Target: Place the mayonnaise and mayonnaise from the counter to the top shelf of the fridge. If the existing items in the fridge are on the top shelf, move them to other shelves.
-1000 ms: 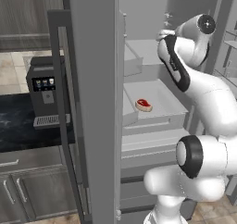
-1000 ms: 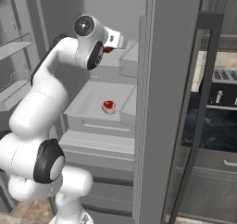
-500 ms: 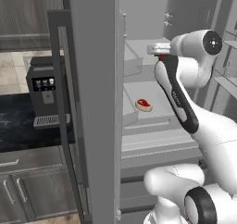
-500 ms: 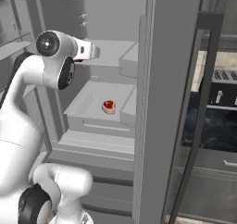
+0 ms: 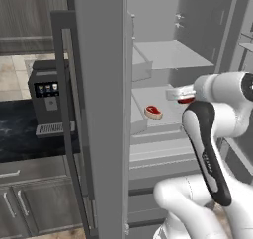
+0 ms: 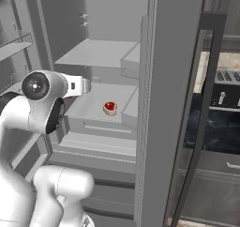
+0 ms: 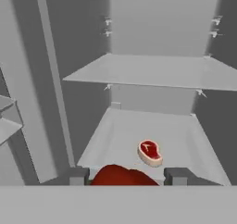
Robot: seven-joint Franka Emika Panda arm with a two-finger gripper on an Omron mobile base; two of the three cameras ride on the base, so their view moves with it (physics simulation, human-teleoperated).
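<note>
1. My claw (image 7: 125, 177) pinches the round red vegetable (image 7: 121, 177) at the fridge (image 5: 99, 85) opening, level with a lower shelf (image 7: 120, 130).
2. The steak (image 7: 150, 152) lies on that lower shelf; the top shelf (image 7: 152, 72) is bare.
3. I judge the mayonnaise jars are not yet moved.

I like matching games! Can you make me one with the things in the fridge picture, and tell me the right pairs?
Things:
1. steak
2. round red vegetable
3. top shelf
4. fridge door

Where or how:
A. swung open
B. bare, with nothing on it
C. between the gripper's finger tips
D. lying flat on a lower shelf

Right pairs: 1-D, 2-C, 3-B, 4-A
</note>
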